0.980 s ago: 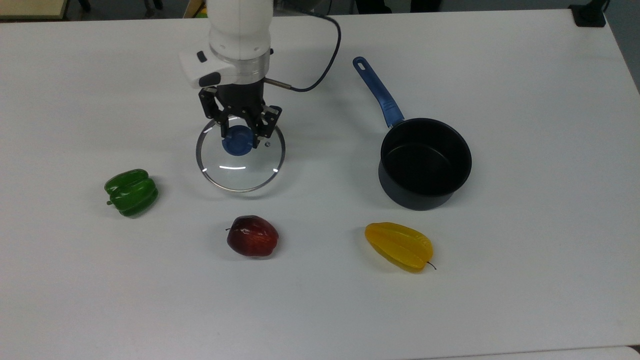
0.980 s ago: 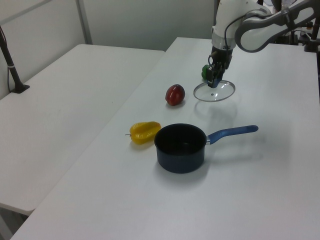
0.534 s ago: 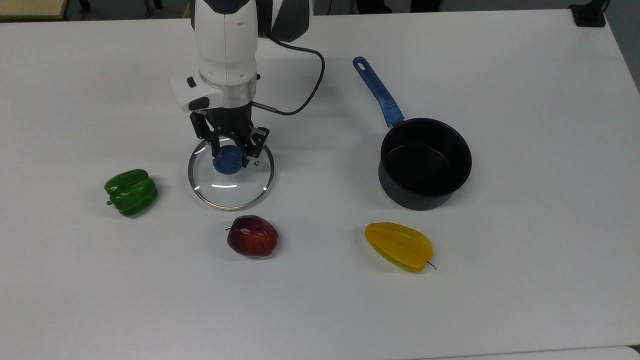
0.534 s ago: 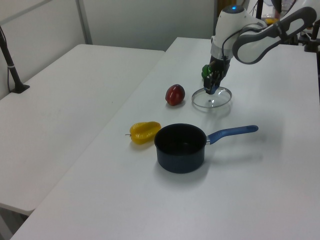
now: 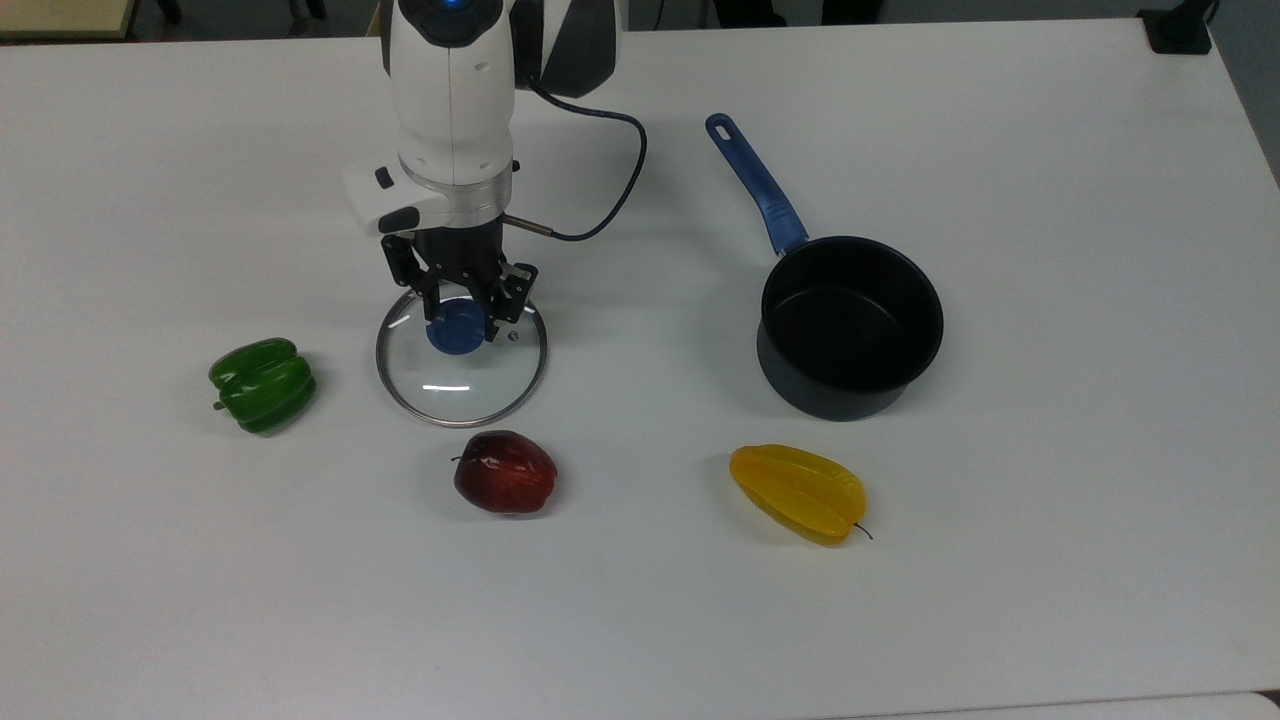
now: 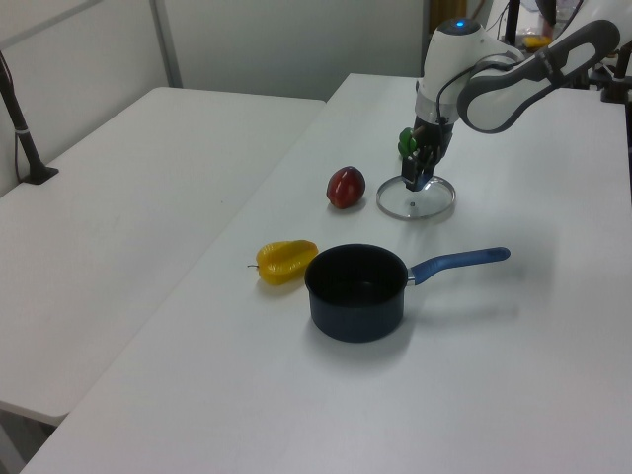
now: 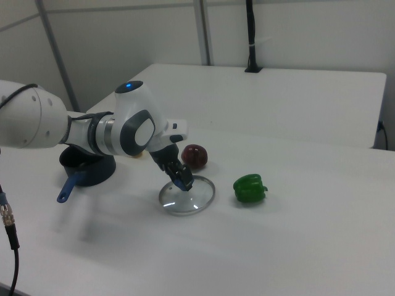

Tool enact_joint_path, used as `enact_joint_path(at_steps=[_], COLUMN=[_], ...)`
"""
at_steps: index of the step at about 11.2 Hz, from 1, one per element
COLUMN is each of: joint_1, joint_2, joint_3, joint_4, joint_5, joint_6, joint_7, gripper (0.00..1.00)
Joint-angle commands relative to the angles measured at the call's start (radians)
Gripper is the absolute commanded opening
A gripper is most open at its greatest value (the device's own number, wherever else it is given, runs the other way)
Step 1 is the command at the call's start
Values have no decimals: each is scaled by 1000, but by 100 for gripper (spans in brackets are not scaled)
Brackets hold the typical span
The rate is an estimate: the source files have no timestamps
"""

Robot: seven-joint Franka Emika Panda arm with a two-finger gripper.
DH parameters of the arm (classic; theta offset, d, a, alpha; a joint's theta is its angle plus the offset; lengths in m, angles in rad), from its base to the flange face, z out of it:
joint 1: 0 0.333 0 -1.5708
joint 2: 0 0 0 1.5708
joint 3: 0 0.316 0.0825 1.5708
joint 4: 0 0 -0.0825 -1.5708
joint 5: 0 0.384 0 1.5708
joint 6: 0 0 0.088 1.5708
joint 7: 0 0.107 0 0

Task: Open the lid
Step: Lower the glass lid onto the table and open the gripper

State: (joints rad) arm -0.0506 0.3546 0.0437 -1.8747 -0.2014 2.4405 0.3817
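Lid point(image 5: 462, 368): lying on the table point(image 5: 1050, 560), rim apparently flat on the surface, between the pepper point(image 5: 262, 384) on the top view's left and the apple point(image 5: 505, 472) just below it in the top view. It is well apart from the pan point(image 5: 850, 325), which stands uncovered on the top view's right with its handle pointing away toward the table's far edge.

Knob point(image 5: 456, 330): sits between the fingers of the gripper point(image 5: 458, 318), which stand on either side of it and are starting to open. The release has just begun.

Assessment: the pan is already uncovered, so the task reads as essentially done, with only the rest of the release and withdrawal outstanding.

Risks noted:
- A lift away before the fingers part fully would drag the lid up and drop it; glass on a hard table could chip or skid.
- A sideways retreat could catch the knob and push the lid into the apple, which lies near its rim, or toward the pepper.
- The cable point(image 5: 600, 190) hangs in a loop beside the wrist and could snag on withdrawal.

A starfruit point(image 5: 798, 492) lies in front of the pan, clear of the working area.
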Motion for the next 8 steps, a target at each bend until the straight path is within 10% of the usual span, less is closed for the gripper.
enact_joint_path(at_steps=[1, 4, 8], joint_1=[-9, -9, 1], joint_2=[-3, -11, -48], joint_3=[5, 5, 8], joint_4=[-4, 0, 150], joint_5=[-23, -23, -10], joint_6=[15, 5, -214], joint_7=[-6, -4, -3], gripper=[81, 100, 100])
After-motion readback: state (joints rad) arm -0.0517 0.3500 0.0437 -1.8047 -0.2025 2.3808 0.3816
